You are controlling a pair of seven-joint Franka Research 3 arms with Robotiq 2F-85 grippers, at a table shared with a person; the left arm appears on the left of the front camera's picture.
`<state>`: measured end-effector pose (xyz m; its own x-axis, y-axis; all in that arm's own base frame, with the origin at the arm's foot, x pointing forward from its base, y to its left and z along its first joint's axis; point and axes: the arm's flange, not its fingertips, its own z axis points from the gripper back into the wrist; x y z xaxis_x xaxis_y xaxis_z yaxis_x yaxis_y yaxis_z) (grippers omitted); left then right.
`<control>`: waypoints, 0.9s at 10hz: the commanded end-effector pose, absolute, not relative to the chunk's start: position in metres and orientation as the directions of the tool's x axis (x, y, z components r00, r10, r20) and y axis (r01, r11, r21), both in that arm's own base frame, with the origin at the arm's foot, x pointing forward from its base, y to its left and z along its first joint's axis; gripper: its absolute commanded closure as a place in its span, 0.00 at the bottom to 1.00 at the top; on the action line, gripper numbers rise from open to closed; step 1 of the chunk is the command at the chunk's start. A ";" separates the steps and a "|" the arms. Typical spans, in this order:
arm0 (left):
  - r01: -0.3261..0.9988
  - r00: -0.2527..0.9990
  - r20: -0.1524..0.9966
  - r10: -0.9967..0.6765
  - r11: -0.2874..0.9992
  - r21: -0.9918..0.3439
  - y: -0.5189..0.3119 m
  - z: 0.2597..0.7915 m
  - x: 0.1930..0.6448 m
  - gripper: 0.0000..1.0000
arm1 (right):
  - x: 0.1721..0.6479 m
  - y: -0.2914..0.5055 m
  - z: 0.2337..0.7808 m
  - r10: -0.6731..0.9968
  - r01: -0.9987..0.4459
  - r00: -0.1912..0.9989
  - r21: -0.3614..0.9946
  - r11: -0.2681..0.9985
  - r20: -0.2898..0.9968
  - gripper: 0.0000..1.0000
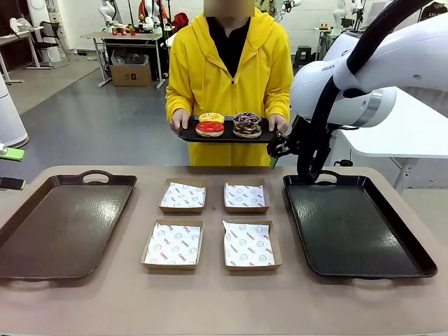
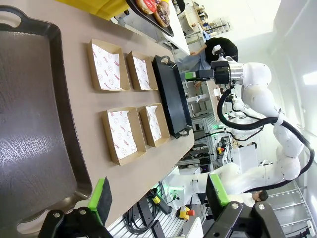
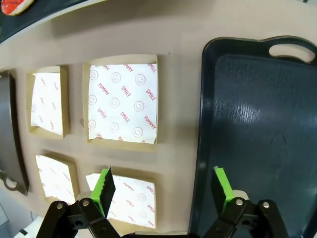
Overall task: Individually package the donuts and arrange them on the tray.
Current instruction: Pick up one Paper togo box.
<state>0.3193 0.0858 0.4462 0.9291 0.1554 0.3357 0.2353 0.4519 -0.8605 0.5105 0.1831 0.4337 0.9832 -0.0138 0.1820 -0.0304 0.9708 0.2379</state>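
Four donuts, yellow (image 1: pixel 211 117), red (image 1: pixel 209 129), purple (image 1: pixel 246 117) and brown (image 1: pixel 246 130), lie on a black platter (image 1: pixel 187 133) that a person in a yellow hoodie holds over the table's far edge. A brown tray (image 1: pixel 63 224) lies at the table's left and a black tray (image 1: pixel 353 224) at its right. My right gripper (image 3: pixel 163 191) hangs open and empty above the black tray's (image 3: pixel 257 124) far left corner; the red donut (image 3: pixel 15 5) peeks in at the top left. My left gripper (image 2: pixel 158 198) is open and empty beside the brown tray (image 2: pixel 29 124).
Four shallow paper-lined cardboard boxes (image 1: pixel 183 196) (image 1: pixel 246 197) (image 1: pixel 173 243) (image 1: pixel 250 245) sit in a two-by-two block between the trays. The right arm (image 1: pixel 364 77) hangs over the table's far right corner. The person's hands grip both ends of the platter.
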 end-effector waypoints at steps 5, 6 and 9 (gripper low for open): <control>0.238 0.928 0.338 0.158 0.447 -0.862 0.087 0.447 0.319 0.00 | 0.552 0.233 0.423 0.033 -0.034 0.999 0.081 0.996 0.013 0.00; 0.238 0.928 0.338 0.158 0.447 -0.862 0.087 0.447 0.319 0.00 | 0.558 0.247 0.416 0.050 -0.050 0.999 0.049 0.998 0.000 0.00; 0.238 0.928 0.338 0.158 0.447 -0.862 0.087 0.447 0.319 0.00 | 0.573 0.279 0.380 0.074 -0.074 0.997 -0.027 0.997 -0.013 0.00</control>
<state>0.3194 0.0858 0.4462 0.9291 0.1553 0.3355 0.2352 0.4521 -0.8604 0.5603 0.2701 0.3817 0.9954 0.0910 -0.0307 -0.0906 0.9958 0.0145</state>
